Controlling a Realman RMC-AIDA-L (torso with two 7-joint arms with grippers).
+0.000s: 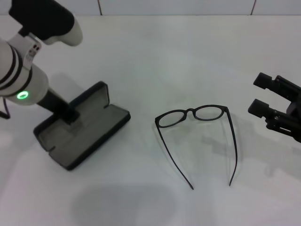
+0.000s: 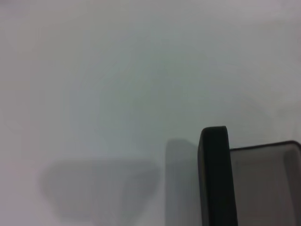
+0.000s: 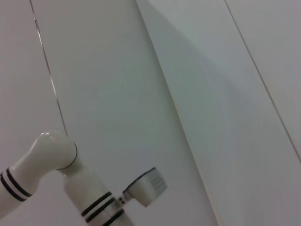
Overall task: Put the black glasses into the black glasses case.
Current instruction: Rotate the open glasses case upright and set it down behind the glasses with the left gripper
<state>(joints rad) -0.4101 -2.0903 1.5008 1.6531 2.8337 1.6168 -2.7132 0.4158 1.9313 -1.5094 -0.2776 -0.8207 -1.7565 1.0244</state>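
The black glasses (image 1: 197, 115) lie unfolded on the white table (image 1: 155, 56), mid-right in the head view, lenses on the far side and both temple arms pointing toward me. The black glasses case (image 1: 87, 132) lies open at the left, its grey lining facing up. My left gripper (image 1: 66, 112) reaches down into the case near the hinge between lid and base. The left wrist view shows one corner of the case (image 2: 216, 179) with its lining. My right gripper (image 1: 261, 95) is open and empty at the right edge, to the right of the glasses and apart from them.
The white wall (image 1: 188, 7) runs along the far edge of the table. The right wrist view shows only the left arm (image 3: 70, 188) against the wall. Bare table lies between the case and the glasses.
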